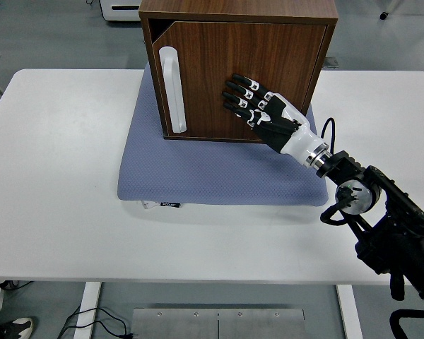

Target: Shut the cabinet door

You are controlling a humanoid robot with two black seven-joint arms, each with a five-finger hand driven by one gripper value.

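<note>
A dark wooden cabinet (198, 13) stands on a blue-grey mat (198, 169) at the table's back middle. Its door (219, 56) has a white vertical handle (172, 88) at the left edge and stands shut, with a narrow dark gap showing at its cut-off top left corner. My right hand (251, 99) lies flat against the door's lower right part, fingers spread and holding nothing. The right arm comes in from the lower right. The left arm is out of view.
The white table (56, 176) extends to both sides of the mat. The mat's front edge carries a small label (168, 205). A grey floor and a white appliance (120, 8) show behind the table.
</note>
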